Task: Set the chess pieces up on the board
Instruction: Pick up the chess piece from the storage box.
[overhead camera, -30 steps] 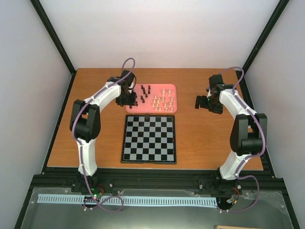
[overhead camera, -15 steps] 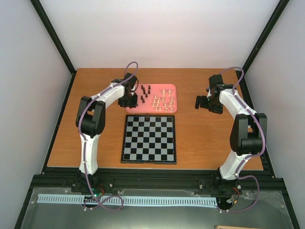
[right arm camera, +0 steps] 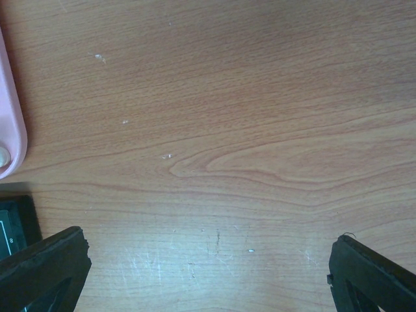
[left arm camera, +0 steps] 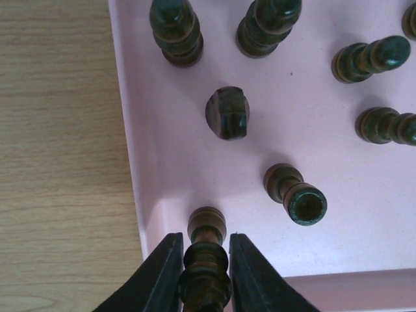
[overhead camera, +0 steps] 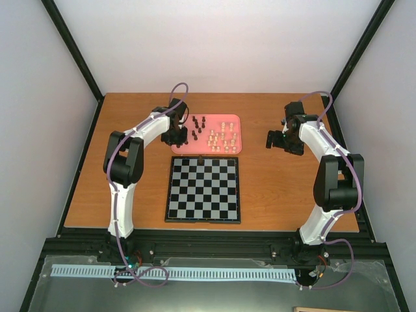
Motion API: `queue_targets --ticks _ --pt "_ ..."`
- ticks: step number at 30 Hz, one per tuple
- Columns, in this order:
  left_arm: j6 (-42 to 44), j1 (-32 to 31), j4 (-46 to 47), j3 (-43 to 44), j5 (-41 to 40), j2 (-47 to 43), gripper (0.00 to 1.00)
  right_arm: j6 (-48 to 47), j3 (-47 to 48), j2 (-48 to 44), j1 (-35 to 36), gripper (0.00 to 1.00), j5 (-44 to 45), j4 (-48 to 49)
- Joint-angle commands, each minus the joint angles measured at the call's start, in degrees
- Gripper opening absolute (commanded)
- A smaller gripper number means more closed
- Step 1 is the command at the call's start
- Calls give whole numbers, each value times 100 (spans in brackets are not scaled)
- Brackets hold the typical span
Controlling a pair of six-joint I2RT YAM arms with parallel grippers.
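My left gripper point(left arm camera: 203, 239) is shut on a dark chess piece point(left arm camera: 207, 257) at the near left corner of the pink tray point(left arm camera: 162, 162). Several other dark pieces point(left arm camera: 227, 114) stand or lie on the tray ahead of it. In the top view the left gripper point(overhead camera: 174, 136) is at the tray's left end, with dark pieces point(overhead camera: 198, 122) and cream pieces point(overhead camera: 222, 138) to its right. The board point(overhead camera: 203, 192) lies in front of the tray with one dark piece point(overhead camera: 201, 159) on its far edge. My right gripper point(overhead camera: 273, 140) point(right arm camera: 208, 266) is open and empty over bare wood.
The wooden table point(overhead camera: 279, 188) is bounded by black frame rails and white walls. The tray's rounded corner point(right arm camera: 12, 140) and a corner of the board point(right arm camera: 13, 231) show at the left of the right wrist view.
The left arm's elbow has swung right and the gripper has settled at the tray's left end. The right arm has not moved.
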Motion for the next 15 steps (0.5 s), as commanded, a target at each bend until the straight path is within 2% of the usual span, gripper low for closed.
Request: queue_targets --ticks 1,4,9,15 --pt "-12 24 31 259 -91 -30 22 -20 98 64 23 100 27 8" --pt "-16 25 19 303 -114 -21 17 -9 97 68 23 100 21 8" --pt "-27 28 -80 345 -146 -69 1 -12 97 52 23 100 36 8" --pt "-158 15 -454 276 138 -655 1 -2 74 42 24 100 19 29"
